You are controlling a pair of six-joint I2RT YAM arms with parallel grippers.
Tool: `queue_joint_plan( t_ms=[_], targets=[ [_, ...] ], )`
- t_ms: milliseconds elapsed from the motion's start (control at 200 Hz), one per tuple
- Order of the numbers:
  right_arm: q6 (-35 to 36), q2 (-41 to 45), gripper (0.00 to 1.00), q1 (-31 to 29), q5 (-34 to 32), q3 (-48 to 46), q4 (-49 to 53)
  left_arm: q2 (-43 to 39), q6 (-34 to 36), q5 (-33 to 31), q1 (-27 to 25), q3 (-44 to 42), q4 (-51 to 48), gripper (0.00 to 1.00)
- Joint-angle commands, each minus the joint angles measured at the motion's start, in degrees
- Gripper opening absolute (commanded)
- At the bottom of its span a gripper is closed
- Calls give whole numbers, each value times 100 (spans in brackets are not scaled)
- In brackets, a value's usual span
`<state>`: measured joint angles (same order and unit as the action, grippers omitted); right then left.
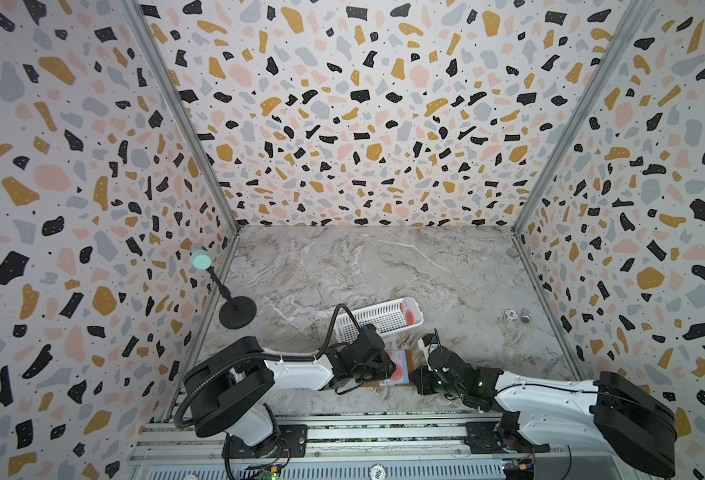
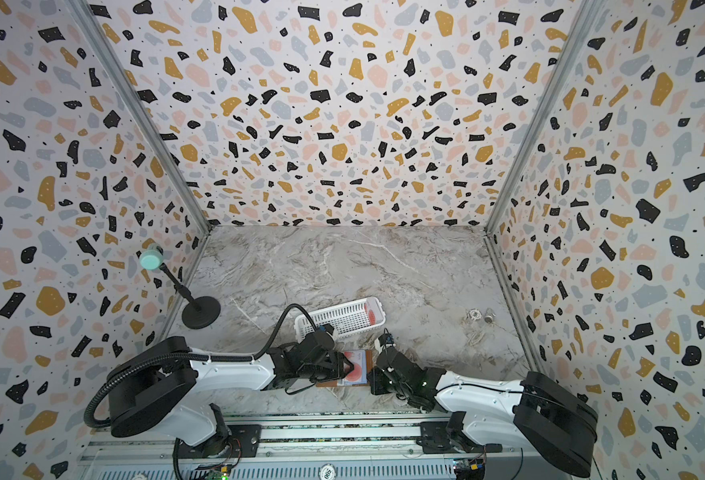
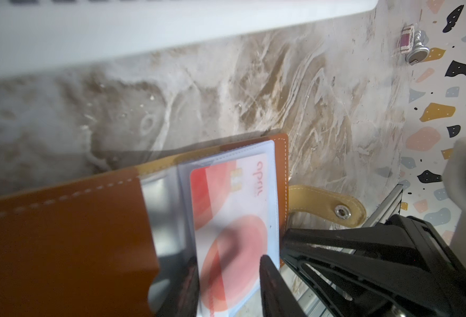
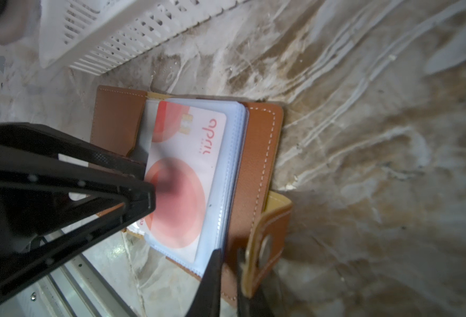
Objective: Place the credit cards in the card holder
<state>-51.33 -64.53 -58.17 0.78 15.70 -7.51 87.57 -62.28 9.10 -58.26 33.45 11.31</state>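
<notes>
The card holder (image 4: 259,153) lies open on the surface (image 1: 342,270) at lower centre of both top views, a credit card (image 1: 398,370) on its top sleeve, long axis up-frame along the spine. The left hand (image 4: 149,189), part-open, touches the card's frame-left long edge. The right hand (image 4: 227,263), narrowed, seems to clamp the holder's right edge, so seating the card likely means pushing it rightward.

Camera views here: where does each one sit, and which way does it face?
Both top views: high above the robot's base, looking down and forward over the table; both arms show.
Left wrist: on the left arm, facing the card holder; both of its own fingertips show.
Right wrist: on the right arm, facing the same holder; its own fingertips show.
Shared: both wrist views show the same credit card.
</notes>
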Motion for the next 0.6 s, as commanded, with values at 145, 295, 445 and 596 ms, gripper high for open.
queue_joint_plan(
  t_ms=[145,295,445,596],
  targets=[
    [27,-86,13,15,-4,12,147,78,151,80,-132,343,-162,38],
    [18,-103,12,9,-25,12,192,43,243,-48,-159,435,-466,38],
    [3,-103,12,16,-29,-5,189,101,295,-65,-190,544,-584,38],
    [0,-74,12,15,-51,10,220,89,323,-127,-203,582,-730,38]
  ],
)
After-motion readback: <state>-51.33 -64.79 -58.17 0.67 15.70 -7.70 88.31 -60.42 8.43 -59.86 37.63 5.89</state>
